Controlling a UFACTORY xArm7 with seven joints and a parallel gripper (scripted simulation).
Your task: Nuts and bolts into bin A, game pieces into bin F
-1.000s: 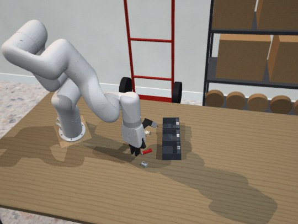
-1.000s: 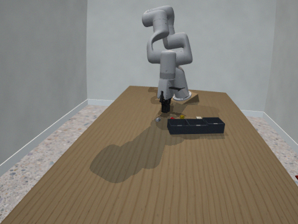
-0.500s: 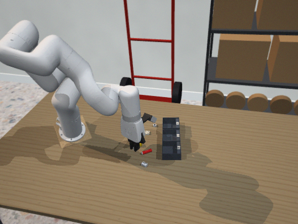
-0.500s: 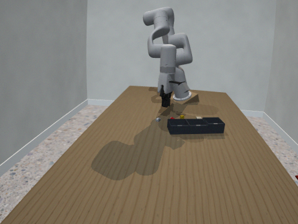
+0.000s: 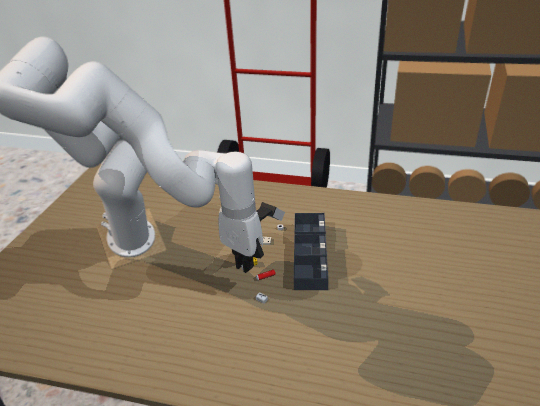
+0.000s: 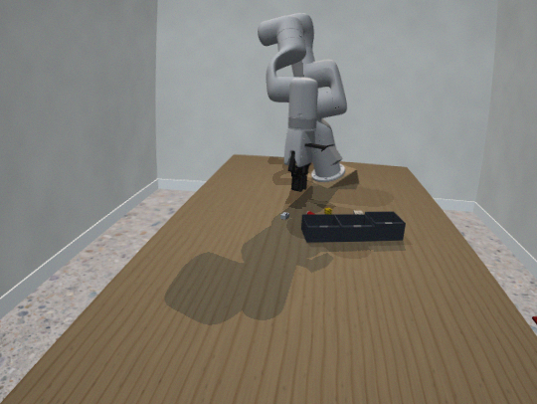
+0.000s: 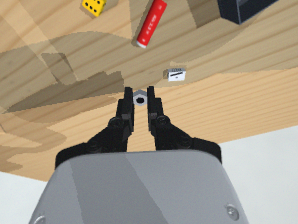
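Gripper (image 5: 245, 265) (image 6: 298, 189) (image 7: 140, 96), nearly closed, pinches your steel nut (image 7: 140, 93) above the table (image 5: 200, 340) (image 6: 348, 323) (image 7: 225, 117). From it, your bin row (image 5: 311, 284) (image 6: 353, 234) (image 7: 240, 16) lies toward the edge opposite the arm's base; its letters are unreadable.

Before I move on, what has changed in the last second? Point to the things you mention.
The gripper (image 5: 245, 269) (image 6: 298, 189) (image 7: 140, 96) has risen from the table. It now holds a hex nut (image 7: 140, 93) between its fingers; the earlier views are too small to tell when it was gripped. The red battery (image 5: 266, 275) (image 6: 310, 213) (image 7: 152, 22) and the row of bins (image 5: 311, 284) (image 6: 354, 234) (image 7: 228, 13) stayed put.
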